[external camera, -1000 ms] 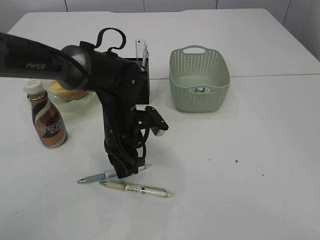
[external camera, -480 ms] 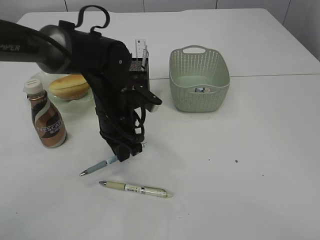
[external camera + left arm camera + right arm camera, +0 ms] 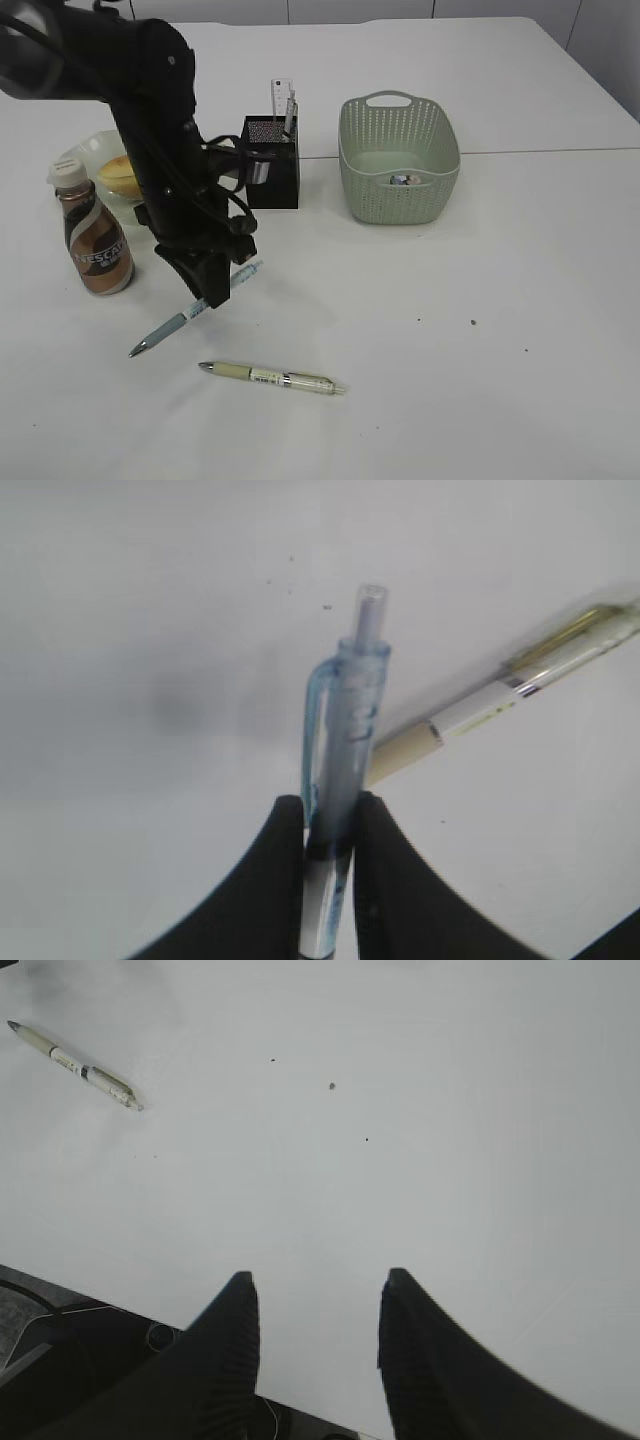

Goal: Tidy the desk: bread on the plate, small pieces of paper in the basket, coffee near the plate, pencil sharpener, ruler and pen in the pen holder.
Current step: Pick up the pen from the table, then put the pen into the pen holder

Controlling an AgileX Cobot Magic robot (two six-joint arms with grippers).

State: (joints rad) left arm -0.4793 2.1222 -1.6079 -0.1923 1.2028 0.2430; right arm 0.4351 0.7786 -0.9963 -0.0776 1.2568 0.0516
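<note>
Left gripper [image 3: 214, 290] clamps blue pen [image 3: 190, 312], lifted near desk's left edge | right gripper [image 3: 315, 1305] spread, empty | risk — your pinch is near the clip end, so the pen may pivot before the pen holder [image 3: 272, 162].

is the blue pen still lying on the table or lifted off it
Lifted. The left gripper is shut on the blue pen, holding it tilted, tip down, above the table. The beige pen lies flat.
</note>
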